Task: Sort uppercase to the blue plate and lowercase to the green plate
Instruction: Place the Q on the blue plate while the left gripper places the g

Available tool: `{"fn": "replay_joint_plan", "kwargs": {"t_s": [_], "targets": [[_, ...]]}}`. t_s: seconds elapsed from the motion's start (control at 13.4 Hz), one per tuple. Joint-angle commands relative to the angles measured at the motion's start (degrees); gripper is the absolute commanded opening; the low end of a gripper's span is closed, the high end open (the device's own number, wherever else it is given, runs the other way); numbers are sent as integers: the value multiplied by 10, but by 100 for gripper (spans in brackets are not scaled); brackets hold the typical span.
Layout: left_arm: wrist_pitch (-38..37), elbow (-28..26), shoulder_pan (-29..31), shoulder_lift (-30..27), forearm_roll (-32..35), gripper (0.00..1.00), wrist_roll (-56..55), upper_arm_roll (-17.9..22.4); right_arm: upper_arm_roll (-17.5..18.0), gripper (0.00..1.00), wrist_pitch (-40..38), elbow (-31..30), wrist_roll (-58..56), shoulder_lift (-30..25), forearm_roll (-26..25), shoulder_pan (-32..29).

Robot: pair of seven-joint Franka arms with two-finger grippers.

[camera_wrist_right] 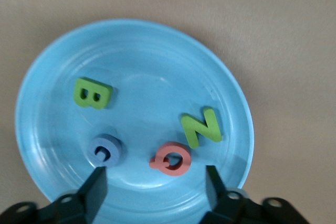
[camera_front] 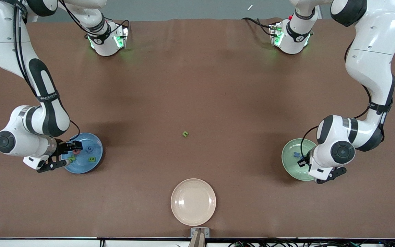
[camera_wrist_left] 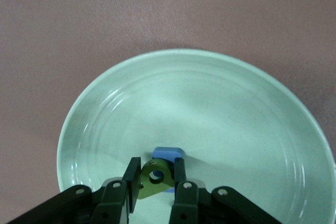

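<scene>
Over glossy round blue plate (camera_wrist_right: pixel 47 145), right hand (camera_wrist_right: pixel 155 182) open, left hand (camera_wrist_left: pixel 156 179) pinching green foam b (camera_wrist_left: pixel 155 178).

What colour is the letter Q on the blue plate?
Pinkish-red Q; the right wrist view shows it best.

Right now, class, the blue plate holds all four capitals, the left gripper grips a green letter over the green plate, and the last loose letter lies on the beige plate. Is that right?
One detail is wrong. The loose green letter lies on the bare table, not on the beige plate; the front view shows it. The blue plate holds four capitals, and the left gripper grips a green letter over the green plate.
</scene>
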Motion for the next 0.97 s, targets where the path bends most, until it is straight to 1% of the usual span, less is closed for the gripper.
{"fn": "replay_joint_plan", "kwargs": {"t_s": [0.0, 0.07, 0.15, 0.22, 0.45, 0.6, 0.67, 0.75, 0.89], "targets": [[17, -22, 6, -11, 9, 29, 5, -6, 6, 100, -33, 19, 62, -40, 3, 13], [17, -22, 5, -12, 9, 65, 5, -6, 5, 100, -63, 35, 91, -53, 3, 23], [17, -21, 4, -13, 8, 88, 5, -8, 5, 100, -73, 42, 122, -70, 2, 28], [17, -21, 6, -16, 8, 99, 4, -9, 5, 100, -74, 45, 143, -91, -4, 37], [10, -23, 6, -39, 7, 99, 4, -17, 2, 100, -77, 49, 161, -143, -5, 50], [8, -23, 6, -53, 3, 99, -3, -32, 2, 100, -127, 63, 179, -174, -9, 55], [0, -23, 5, -56, 2, 99, -4, -43, 2, 100, -156, 81, 201, -184, -14, 55], [-11, -21, 6, -59, 0, 99, -8, -56, 2, 100, -199, 116, 209, -189, -24, 54], [-12, -22, 3, -61, -2, 99, -43, -88, 2, 100, -281, 186, 226, -189, -26, 53]]}}
